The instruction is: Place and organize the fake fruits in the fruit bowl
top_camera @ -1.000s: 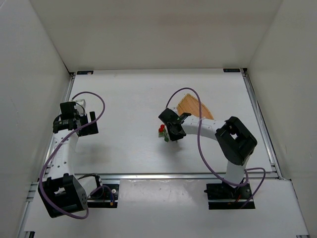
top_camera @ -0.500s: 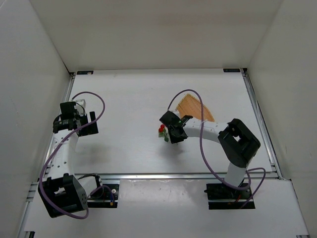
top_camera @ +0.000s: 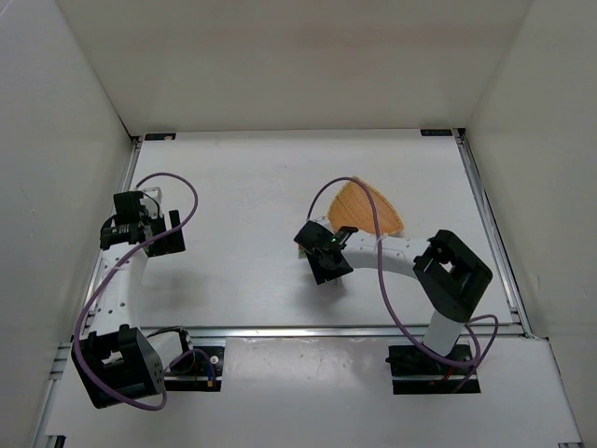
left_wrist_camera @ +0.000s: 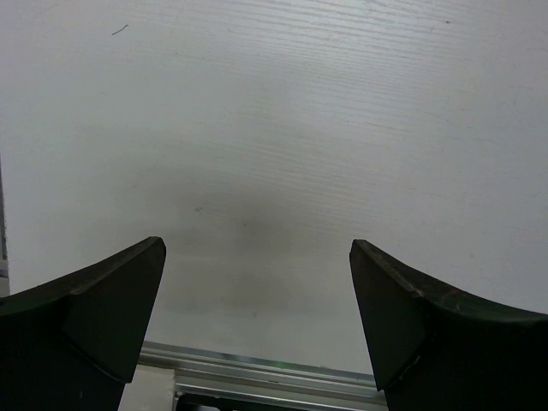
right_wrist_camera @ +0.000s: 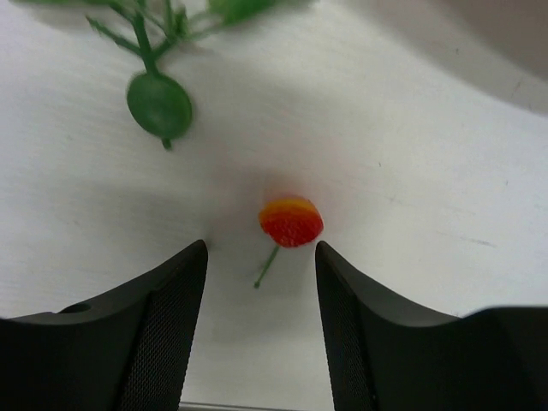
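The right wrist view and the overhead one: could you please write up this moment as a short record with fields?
fruit: one red-orange berry with a thin green stem, lying on the table
greenery: leafy sprig beyond it, also on the table
right claw: open, fingertips just short of the berry, not gripping it
left claw: open, nothing between its fingers
fruit bowl: on the table behind the right claw; no fruit seen in it from above

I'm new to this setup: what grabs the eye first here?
A tiny red-orange berry lies on the white table between the open fingers of the right gripper, with a green leafy sprig beyond it. The tan-orange striped triangular bowl sits farther back, to the right.
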